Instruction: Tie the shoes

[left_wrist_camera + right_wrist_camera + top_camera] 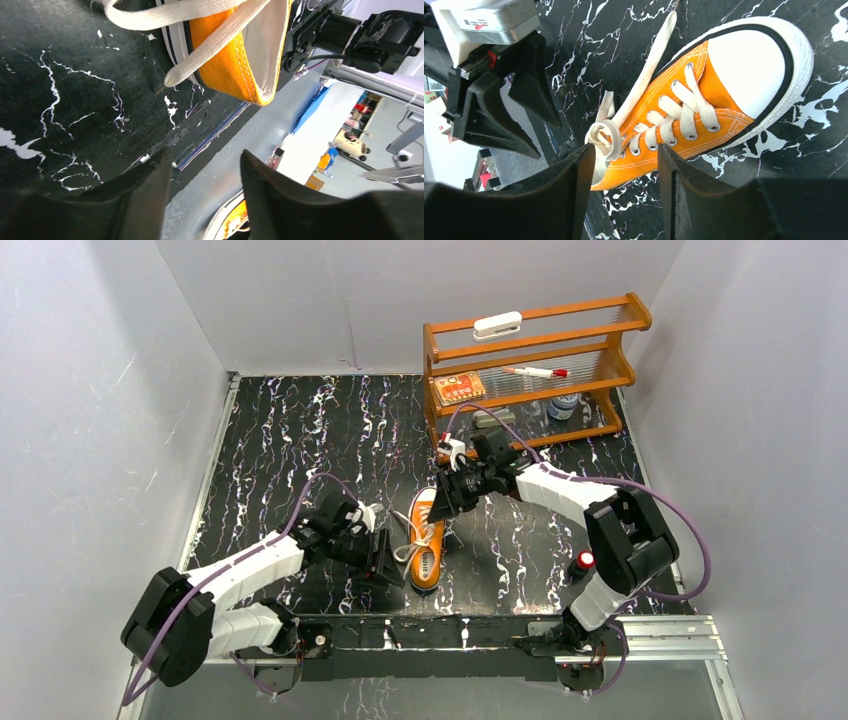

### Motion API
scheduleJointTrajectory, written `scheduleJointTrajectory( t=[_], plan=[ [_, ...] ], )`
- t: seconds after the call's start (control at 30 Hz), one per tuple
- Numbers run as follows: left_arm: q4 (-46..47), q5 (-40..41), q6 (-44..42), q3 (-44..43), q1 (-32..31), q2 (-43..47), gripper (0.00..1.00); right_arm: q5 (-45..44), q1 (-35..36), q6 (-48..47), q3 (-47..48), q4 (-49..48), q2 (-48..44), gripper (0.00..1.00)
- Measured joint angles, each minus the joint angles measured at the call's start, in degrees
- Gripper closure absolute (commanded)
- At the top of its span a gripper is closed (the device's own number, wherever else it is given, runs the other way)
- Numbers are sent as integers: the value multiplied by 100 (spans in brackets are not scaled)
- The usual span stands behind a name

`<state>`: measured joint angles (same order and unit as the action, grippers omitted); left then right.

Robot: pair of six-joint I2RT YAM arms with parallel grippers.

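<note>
An orange sneaker [427, 550] with trailing white laces [644, 85] is pictured near the middle of the tabletop's [300, 440] near edge. The left gripper [385, 560] and right gripper [443, 508] are positioned just beside it, both released, nothing grasped.

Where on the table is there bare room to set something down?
The far-left table, between the left wall and the wooden rack, is bare. A smaller bare patch lies between the orange sneaker and the right arm's base. Around the sneaker it's crowded: left gripper, right gripper, loose laces.
</note>
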<state>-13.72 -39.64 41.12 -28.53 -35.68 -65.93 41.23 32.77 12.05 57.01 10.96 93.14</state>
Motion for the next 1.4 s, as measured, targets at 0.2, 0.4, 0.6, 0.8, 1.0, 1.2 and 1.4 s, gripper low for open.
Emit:
scheduleJointTrajectory(
  t=[0.2,0.4,0.6,0.8,1.0,1.2,1.4],
  plan=[
    [-365,356,-72,-313,210,221,46,79,72,-7,0,98,125,51],
    [223,625,186,-258,638,267,49,57,133,184,81,315,186,43],
    [850,839,485,-157,693,-365,45,-557,175,1250,407,1043,162,39],
    [1357,903,343,-153,693,-772,45,-1237,304,2295,553,1759,127,36],
    [1803,833,28,-20,693,-1165,43,-1904,822,3237,1327,2170,422,30],
    [2896,466,179,455,693,-1237,54,-3051,1305,3801,2103,2949,649,30],
    [3193,310,260,531,693,-1552,61,-3681,1707,3871,2345,3359,898,32]
  ],
)
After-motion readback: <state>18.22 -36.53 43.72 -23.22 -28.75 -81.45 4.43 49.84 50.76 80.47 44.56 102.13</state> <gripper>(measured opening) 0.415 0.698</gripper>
